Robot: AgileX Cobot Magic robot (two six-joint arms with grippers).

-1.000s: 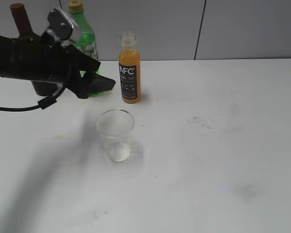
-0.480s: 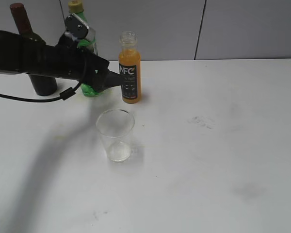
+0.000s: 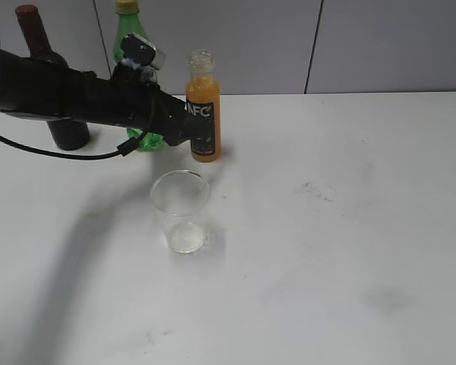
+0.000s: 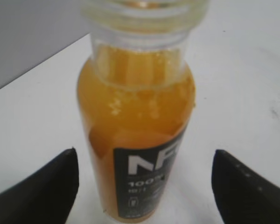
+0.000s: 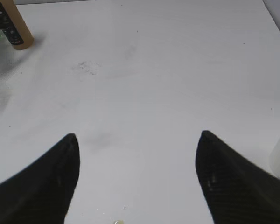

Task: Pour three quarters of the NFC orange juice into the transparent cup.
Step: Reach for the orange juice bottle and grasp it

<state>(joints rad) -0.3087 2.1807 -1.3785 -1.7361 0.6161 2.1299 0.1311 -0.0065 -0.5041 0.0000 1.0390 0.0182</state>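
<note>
nfc orange juice (image 3: 203, 114) | 12 o'clock of transparent cup (image 3: 181, 211), upright, capless, nearly full: spill-prone | left gripper (image 4: 144, 186) | spread wide, bottle between, nothing held | smooth rigid body, labelled middle recommended

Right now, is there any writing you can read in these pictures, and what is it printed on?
"NFC": white letters on the black label of the orange juice bottle.
"100%": just under it, seen in the left wrist view; the finer lines below are too blurred to read.
Green bottle: label print too small to read.
</note>
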